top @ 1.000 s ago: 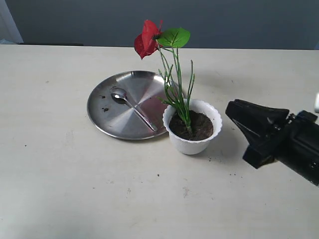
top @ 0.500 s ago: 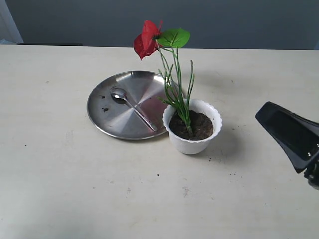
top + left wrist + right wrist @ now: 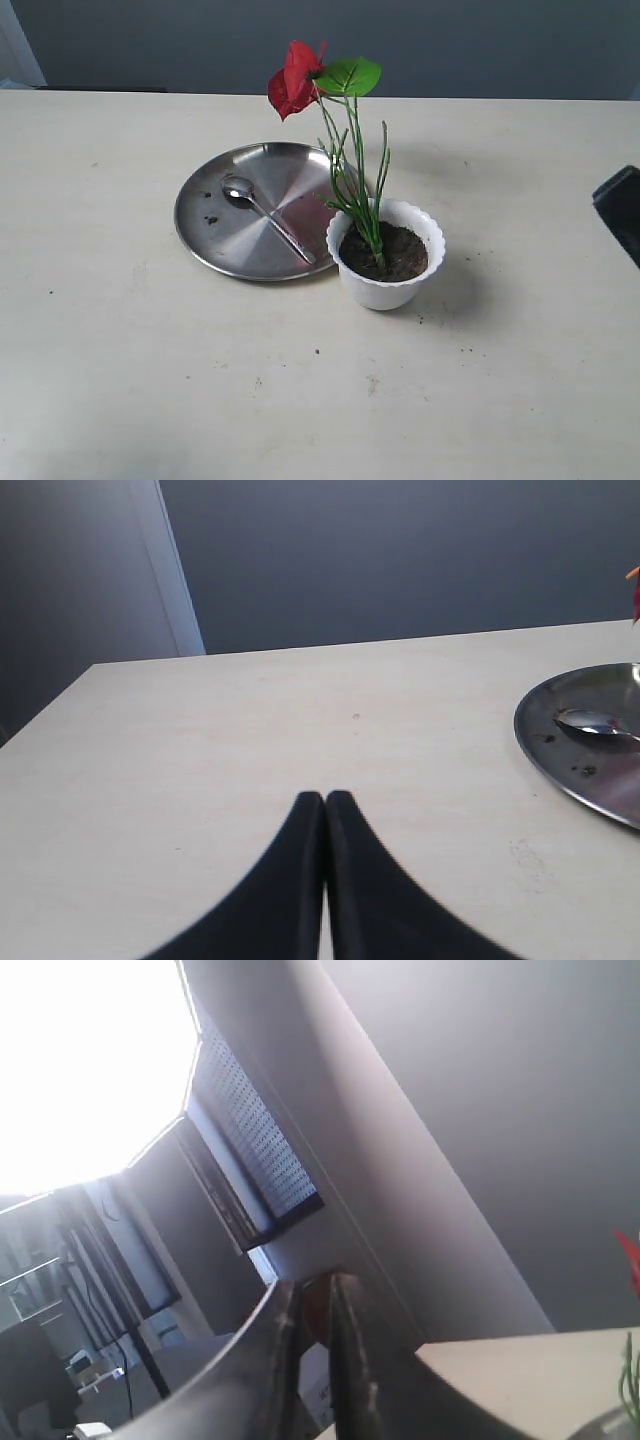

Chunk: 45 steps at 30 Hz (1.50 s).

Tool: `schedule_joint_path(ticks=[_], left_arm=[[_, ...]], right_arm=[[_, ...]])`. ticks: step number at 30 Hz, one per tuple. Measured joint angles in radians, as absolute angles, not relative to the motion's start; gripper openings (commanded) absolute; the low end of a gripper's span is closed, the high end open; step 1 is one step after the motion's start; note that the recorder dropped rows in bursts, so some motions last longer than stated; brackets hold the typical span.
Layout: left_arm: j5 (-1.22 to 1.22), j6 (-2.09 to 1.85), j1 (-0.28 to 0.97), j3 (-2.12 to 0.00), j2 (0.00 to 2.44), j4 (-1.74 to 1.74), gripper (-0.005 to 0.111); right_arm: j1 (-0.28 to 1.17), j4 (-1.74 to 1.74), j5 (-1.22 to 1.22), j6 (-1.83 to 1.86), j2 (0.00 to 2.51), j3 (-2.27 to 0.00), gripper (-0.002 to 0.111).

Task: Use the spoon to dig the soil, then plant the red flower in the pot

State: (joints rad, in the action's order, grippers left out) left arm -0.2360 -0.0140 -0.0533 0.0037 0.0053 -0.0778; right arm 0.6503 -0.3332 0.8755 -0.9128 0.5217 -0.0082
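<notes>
The red flower [image 3: 293, 78] stands upright with its green stems [image 3: 355, 170] set in the dark soil [image 3: 405, 255] of the white scalloped pot [image 3: 385, 290]. The spoon [image 3: 265, 212] lies bowl-up on the steel plate [image 3: 215, 235] just left of the pot, and it also shows in the left wrist view [image 3: 595, 722]. My right gripper [image 3: 312, 1285] is far to the right of the pot, only a dark corner of it [image 3: 622, 205] showing at the exterior view's edge; its fingers stand nearly together, holding nothing. My left gripper [image 3: 324, 798] is shut and empty, left of the plate.
A few soil crumbs lie on the plate [image 3: 560, 770] and on the table [image 3: 465, 350] in front of the pot. A grey wall runs behind the table's far edge.
My right gripper has drawn back to the right, away from the pot, until it has almost left the exterior view. Flower, pot and spoon have not moved.
</notes>
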Motion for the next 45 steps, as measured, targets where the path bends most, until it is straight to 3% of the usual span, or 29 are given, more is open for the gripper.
schedule_joint_path(ticks=[4, 14, 19, 28, 33, 45], left_arm=[[-0.236, -0.014, -0.053, 0.004, 0.005, -0.078, 0.0], [-0.236, -0.014, -0.053, 0.004, 0.005, -0.078, 0.0], [-0.236, -0.014, -0.053, 0.004, 0.005, -0.078, 0.0], [-0.236, -0.014, -0.053, 0.004, 0.005, -0.078, 0.0], [-0.236, -0.014, -0.053, 0.004, 0.005, -0.078, 0.0], [-0.236, -0.014, -0.053, 0.004, 0.005, -0.078, 0.0]], right_arm=[[0.652, -0.32, 0.801, -0.855, 0.445, -0.008, 0.012], [0.645, -0.248, 0.326, -0.757, 0.141, -0.008, 0.012], [0.56, -0.244, 0.203, -0.655, 0.024, -0.008, 0.012], [0.375, -0.232, -0.035, -0.633, 0.006, -0.008, 0.012], [0.346, -0.207, -0.167, -0.631, 0.006, -0.008, 0.012], [0.329, -0.203, -0.191, -0.631, 0.006, -0.008, 0.012]])
